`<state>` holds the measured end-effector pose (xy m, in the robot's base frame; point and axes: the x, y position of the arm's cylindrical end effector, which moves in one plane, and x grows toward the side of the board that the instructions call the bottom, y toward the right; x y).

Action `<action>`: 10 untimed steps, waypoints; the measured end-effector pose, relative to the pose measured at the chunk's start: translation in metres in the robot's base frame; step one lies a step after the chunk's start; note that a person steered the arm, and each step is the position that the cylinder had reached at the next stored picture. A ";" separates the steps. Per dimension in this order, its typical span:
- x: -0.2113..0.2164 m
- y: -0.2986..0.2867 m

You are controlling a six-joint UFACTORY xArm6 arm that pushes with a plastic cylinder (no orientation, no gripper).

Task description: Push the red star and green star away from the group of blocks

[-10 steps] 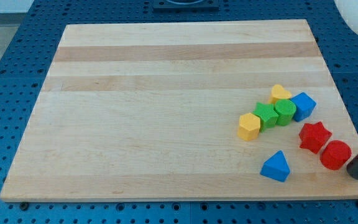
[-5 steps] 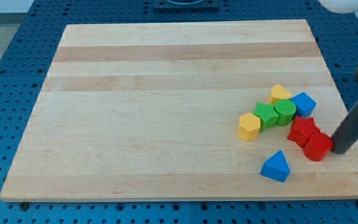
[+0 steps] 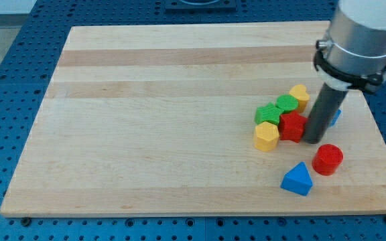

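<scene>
My tip touches the red star's right side.

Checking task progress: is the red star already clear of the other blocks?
No: the red star is pressed against the yellow block and green star, with my tip right beside it.

Red star now against cluster.

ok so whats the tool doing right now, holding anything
My tip: no gripper, just a rod, so it holds nothing. It sits against the view's right side of the red star, with the red cylinder apart, toward the view's bottom right.
</scene>
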<state>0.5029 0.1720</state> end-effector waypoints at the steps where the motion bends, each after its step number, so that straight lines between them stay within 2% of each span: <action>1: -0.008 -0.022; 5: -0.055 -0.109; 8: -0.075 -0.130; 9: -0.074 -0.130; 10: -0.053 -0.132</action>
<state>0.4502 0.0404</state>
